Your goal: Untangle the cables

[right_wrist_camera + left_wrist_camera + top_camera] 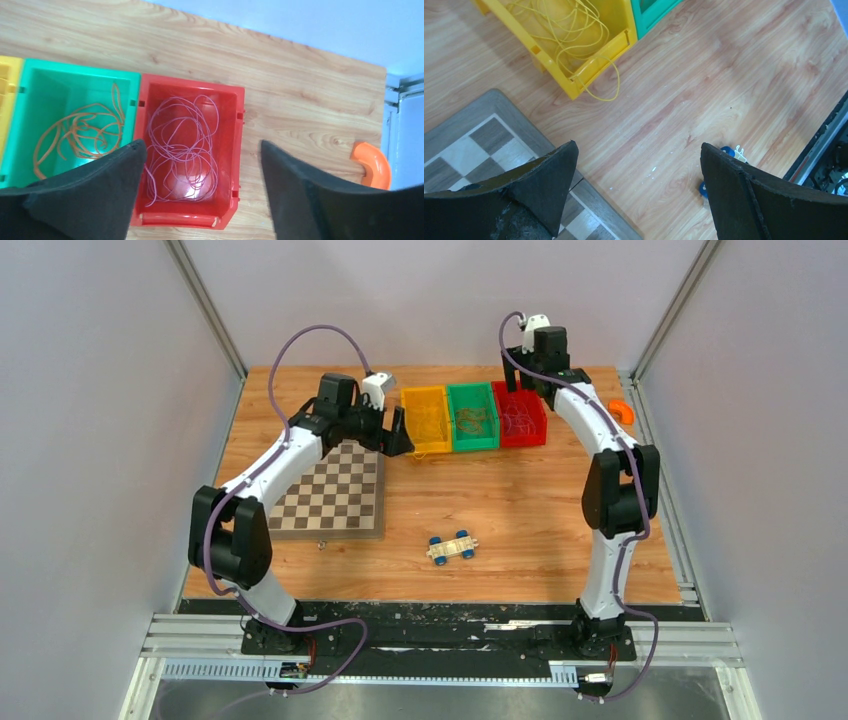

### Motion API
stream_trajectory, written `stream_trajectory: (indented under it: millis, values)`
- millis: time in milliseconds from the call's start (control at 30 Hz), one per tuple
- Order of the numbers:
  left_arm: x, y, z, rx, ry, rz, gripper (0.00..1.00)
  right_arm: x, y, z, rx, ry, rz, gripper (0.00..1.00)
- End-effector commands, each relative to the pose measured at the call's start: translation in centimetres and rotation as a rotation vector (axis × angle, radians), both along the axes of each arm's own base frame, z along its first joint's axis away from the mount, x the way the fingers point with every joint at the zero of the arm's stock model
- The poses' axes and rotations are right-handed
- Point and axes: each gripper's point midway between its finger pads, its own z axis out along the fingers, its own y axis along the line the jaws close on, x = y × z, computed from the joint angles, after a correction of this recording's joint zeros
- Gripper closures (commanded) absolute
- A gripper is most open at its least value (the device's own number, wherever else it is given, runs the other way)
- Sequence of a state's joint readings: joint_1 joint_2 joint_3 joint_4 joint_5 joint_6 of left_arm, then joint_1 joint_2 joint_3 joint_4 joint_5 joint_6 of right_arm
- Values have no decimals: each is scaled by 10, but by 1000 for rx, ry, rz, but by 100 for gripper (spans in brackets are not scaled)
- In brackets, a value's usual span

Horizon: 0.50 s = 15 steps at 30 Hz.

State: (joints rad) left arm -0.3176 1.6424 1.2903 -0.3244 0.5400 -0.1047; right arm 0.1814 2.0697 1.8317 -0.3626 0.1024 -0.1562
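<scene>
The cables lie sorted by colour in three bins at the back of the table. A yellow cable [569, 25] fills the yellow bin [596, 65], with one loop [609, 87] spilling over the rim onto the wood. An orange cable [80, 135] curls in the green bin [75, 67]. A thin pinkish-red cable [182, 145] is coiled in the red bin [192, 85]. My left gripper [639, 150] hangs open over bare wood just left of the yellow bin, holding nothing. My right gripper [201, 143] is open above the red bin, and no cable is between its fingers.
A chessboard [335, 490] lies under the left arm. A small toy car with blue wheels [452, 547] sits mid-table near the front. An orange curved piece [372, 162] lies by the right table edge. Grey walls enclose the table.
</scene>
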Motion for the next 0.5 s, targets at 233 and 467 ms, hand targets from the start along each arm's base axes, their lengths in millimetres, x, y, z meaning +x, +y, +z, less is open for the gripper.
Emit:
stream_trajectory:
  millis: [233,467]
  values:
    - [41,76,90,109,-95,135,0,-91,32,152,246,-146,331,0]
    - [43,136,101,137,-19,276,0,-153,-39,89,357,38,270,0]
